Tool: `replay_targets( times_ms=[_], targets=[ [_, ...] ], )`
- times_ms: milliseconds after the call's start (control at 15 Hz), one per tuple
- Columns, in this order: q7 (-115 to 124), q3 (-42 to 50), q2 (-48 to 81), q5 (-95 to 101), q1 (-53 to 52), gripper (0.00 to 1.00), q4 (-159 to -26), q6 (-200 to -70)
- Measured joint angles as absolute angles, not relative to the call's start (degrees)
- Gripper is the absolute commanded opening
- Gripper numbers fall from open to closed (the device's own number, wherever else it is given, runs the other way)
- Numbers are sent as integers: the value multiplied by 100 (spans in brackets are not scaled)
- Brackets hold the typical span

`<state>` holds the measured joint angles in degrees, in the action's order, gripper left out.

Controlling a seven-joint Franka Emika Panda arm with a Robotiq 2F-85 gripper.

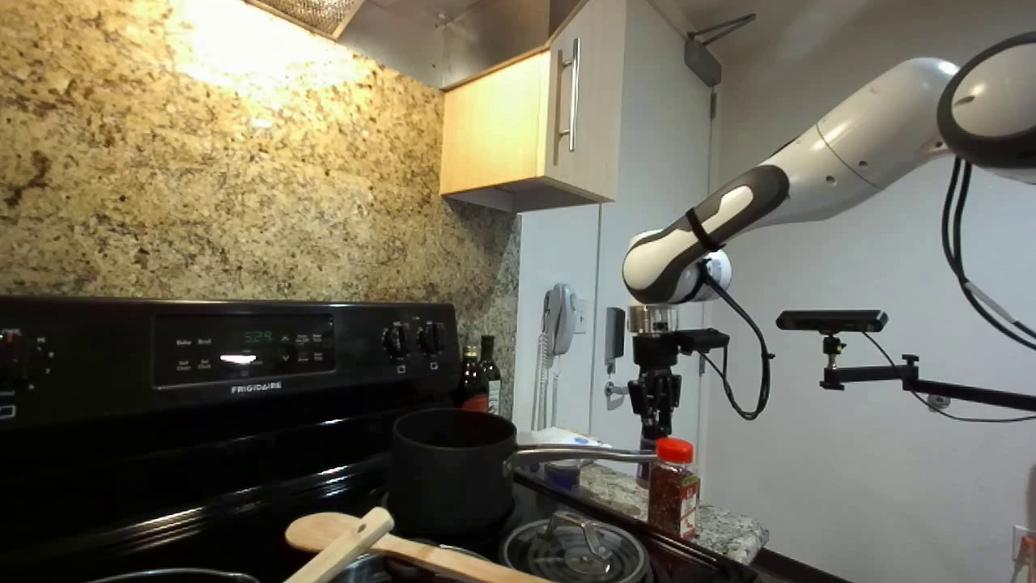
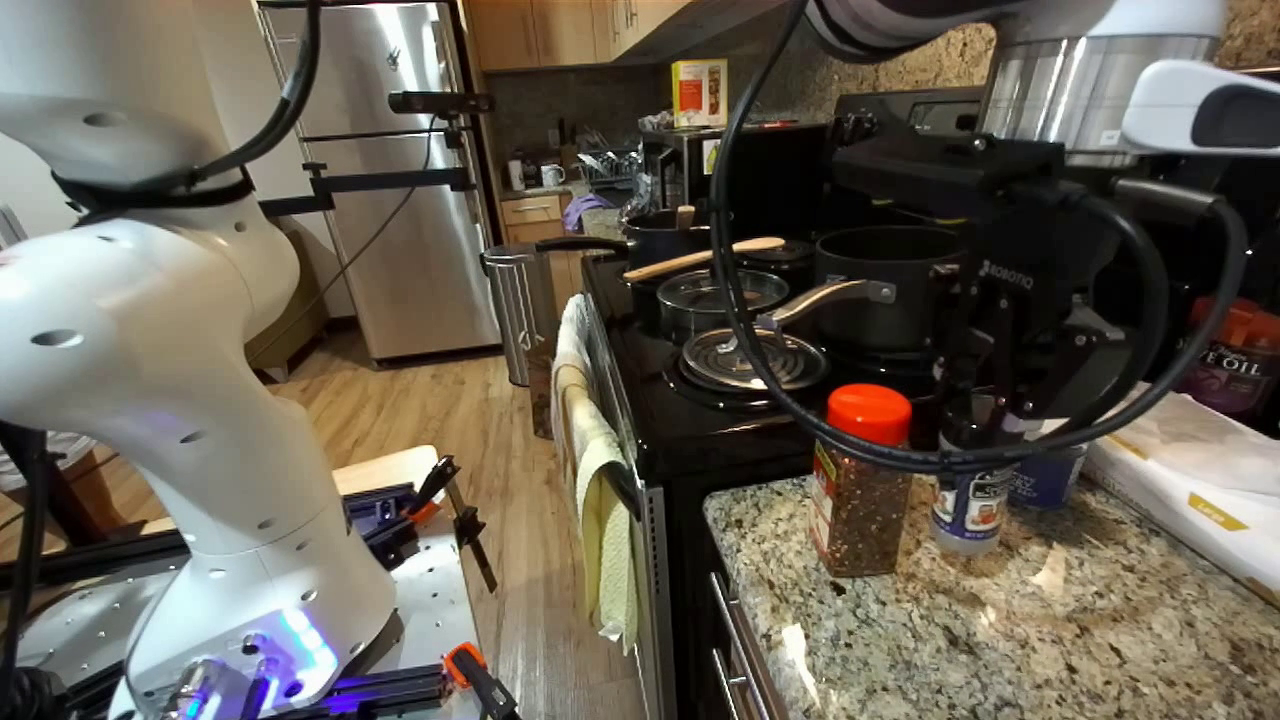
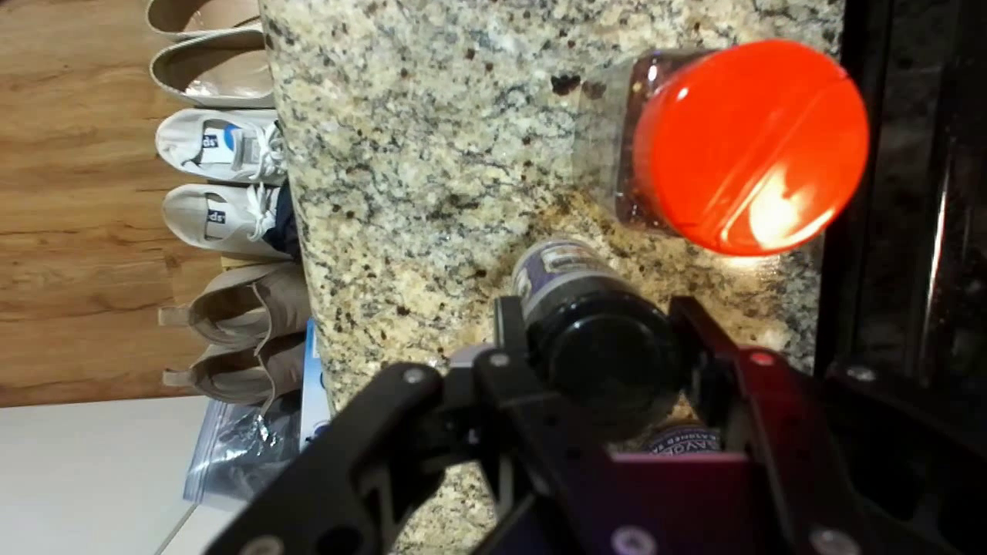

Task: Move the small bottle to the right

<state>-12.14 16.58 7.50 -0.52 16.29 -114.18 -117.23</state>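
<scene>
fingers point(image 3: 705, 331) clasp a smooth, cylindrical black-capped bottle point(image 3: 601, 339).

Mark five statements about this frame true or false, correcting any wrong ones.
1. The fingers are on either side of the black-capped bottle. True.
2. The red-capped bottle stands on the granite counter. True.
3. The red-capped bottle is the narrower of these two bottles. False: it is wider than the black-capped bottle.
4. The silver-handled pot shows in both exterior views. True.
5. That pot is upside down. False: its open top faces up.
</scene>
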Motion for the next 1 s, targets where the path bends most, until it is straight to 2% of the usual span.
replay_targets(
  times_ms=[1000],
  targets=[
    [-1187,2015,364,71,1862,24,-11979,-11489]
  ],
)
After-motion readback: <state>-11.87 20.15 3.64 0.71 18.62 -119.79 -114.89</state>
